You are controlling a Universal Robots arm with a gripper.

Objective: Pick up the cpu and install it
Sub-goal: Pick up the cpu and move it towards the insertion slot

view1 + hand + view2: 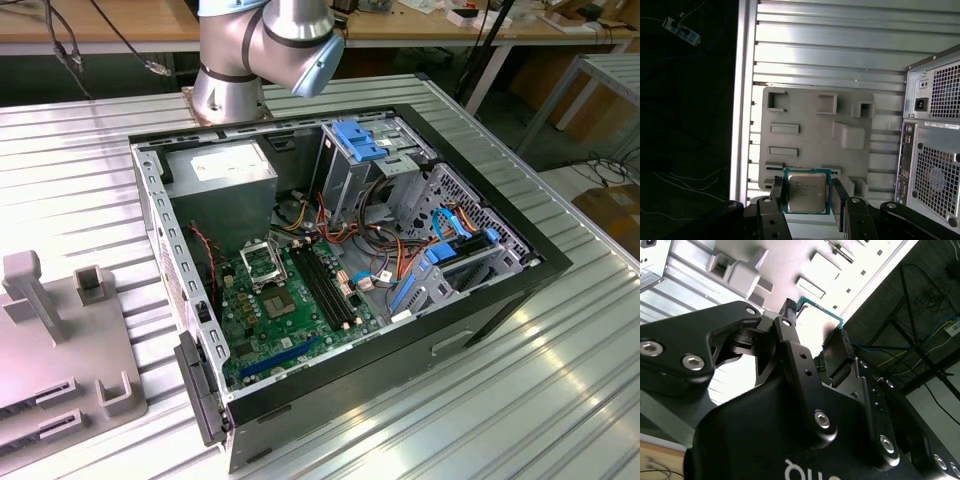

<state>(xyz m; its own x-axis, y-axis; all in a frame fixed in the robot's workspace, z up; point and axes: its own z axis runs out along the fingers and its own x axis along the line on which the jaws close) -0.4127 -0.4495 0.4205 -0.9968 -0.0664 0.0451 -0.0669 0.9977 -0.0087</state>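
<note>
Gripper [808,202] pinches the cpu [806,191] by two opposite edges, fingers [777,200] pressed against it in both wrist views. Cpu is held up over the grey fixture tray [810,150]. In the exterior view, tray is lower left and the open computer case [500,300] is centre frame.

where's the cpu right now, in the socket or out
Out: the gripper holds the cpu above the grey fixture plate.
</note>
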